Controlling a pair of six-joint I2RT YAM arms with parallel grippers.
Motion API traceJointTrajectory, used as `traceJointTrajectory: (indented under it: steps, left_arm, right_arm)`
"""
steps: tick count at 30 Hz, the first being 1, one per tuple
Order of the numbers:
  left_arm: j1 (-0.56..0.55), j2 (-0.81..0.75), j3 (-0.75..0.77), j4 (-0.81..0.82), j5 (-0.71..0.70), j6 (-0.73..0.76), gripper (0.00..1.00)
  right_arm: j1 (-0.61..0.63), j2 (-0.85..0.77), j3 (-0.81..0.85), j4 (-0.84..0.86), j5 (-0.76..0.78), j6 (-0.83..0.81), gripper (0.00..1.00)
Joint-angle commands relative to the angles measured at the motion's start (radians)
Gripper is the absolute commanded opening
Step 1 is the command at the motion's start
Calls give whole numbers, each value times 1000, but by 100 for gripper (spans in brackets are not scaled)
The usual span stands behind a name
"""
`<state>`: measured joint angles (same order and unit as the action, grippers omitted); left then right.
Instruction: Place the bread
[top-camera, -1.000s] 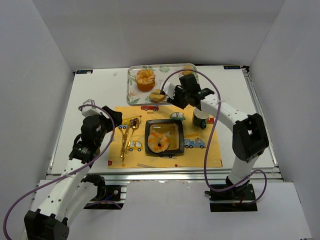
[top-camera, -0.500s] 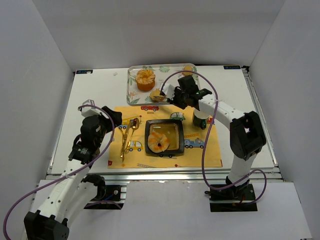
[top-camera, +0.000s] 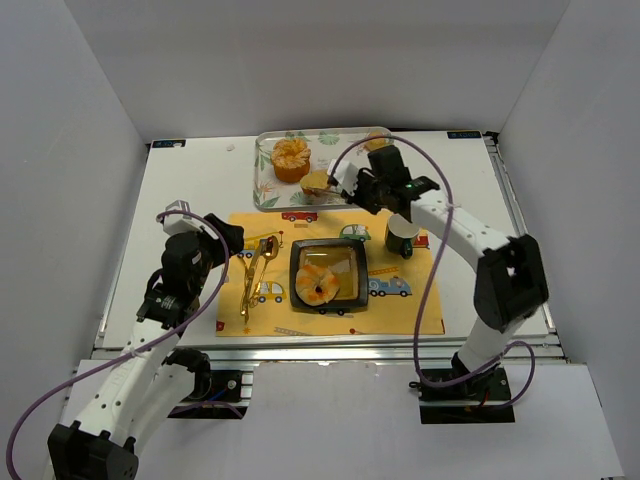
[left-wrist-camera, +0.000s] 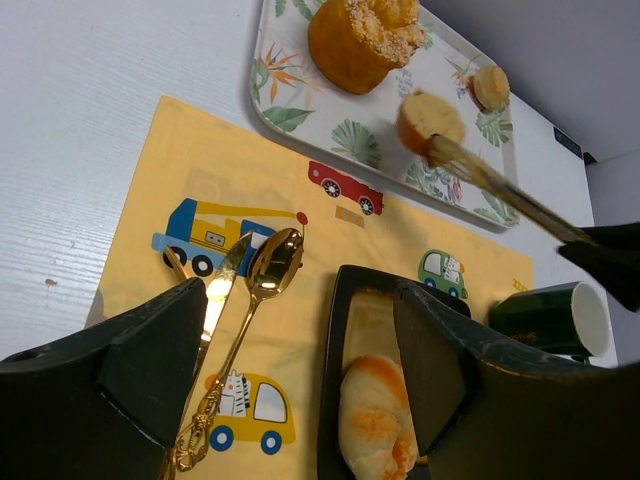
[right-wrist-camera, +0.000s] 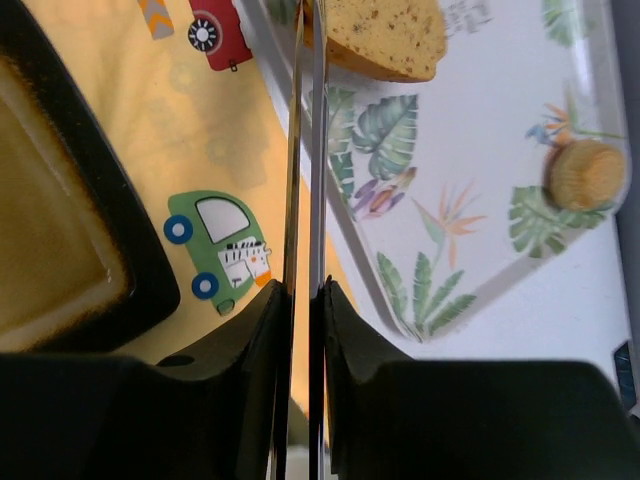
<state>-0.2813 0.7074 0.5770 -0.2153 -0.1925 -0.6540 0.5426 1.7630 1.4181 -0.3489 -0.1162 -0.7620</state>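
Note:
My right gripper (top-camera: 373, 189) is shut on a pair of metal tongs (right-wrist-camera: 307, 150), jaws pressed on both blades (right-wrist-camera: 307, 300). The tongs' tips pinch a piece of tan bread (top-camera: 316, 181), held over the near edge of the leaf-print tray (top-camera: 262, 195); the bread also shows in the right wrist view (right-wrist-camera: 385, 35) and the left wrist view (left-wrist-camera: 428, 115). A black square plate (top-camera: 352, 252) on the yellow placemat holds a glazed pastry (top-camera: 318, 283). My left gripper (top-camera: 225, 240) is open and empty (left-wrist-camera: 300, 380), over the placemat's left part.
The tray also holds an orange muffin (top-camera: 291, 160) and a small bun (top-camera: 377, 141). A green mug (top-camera: 403, 237) stands right of the plate. A gold spoon (top-camera: 262, 262) and knife (left-wrist-camera: 215, 290) lie on the placemat (top-camera: 400, 305), left of the plate.
My right gripper has moved a little back and right, and the bread in the tongs has risen off the tray's near edge. The left arm has not moved.

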Motion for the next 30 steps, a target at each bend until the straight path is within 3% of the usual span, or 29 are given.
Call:
traceJointTrajectory:
  steps: [1, 5, 10, 14, 21, 26, 30]
  left_arm:
    - [1, -23, 35, -18, -10, 11, 84]
    - [1, -23, 37, -24, -13, 13, 84]
    - [2, -25, 41, -22, -12, 11, 84]
    - [2, -19, 41, -15, -4, 10, 84]
    - [2, 6, 50, -4, 19, 16, 84]
    - [2, 9, 53, -7, 21, 16, 84]
    - [2, -8, 47, -9, 16, 8, 84]
  right_arm:
    - [-15, -203, -31, 36, -104, 4, 0]
    - [-18, -397, -167, -27, -207, -36, 0]
    - [-18, -605, -330, -224, -353, -124, 0]
    - [-18, -761, -455, -312, -375, -168, 1]
    - [-20, -803, -559, -340, -359, -129, 7]
    - [-18, -790, -581, -323, -346, -114, 33]
    - [-20, -798, -559, -326, -372, -108, 43]
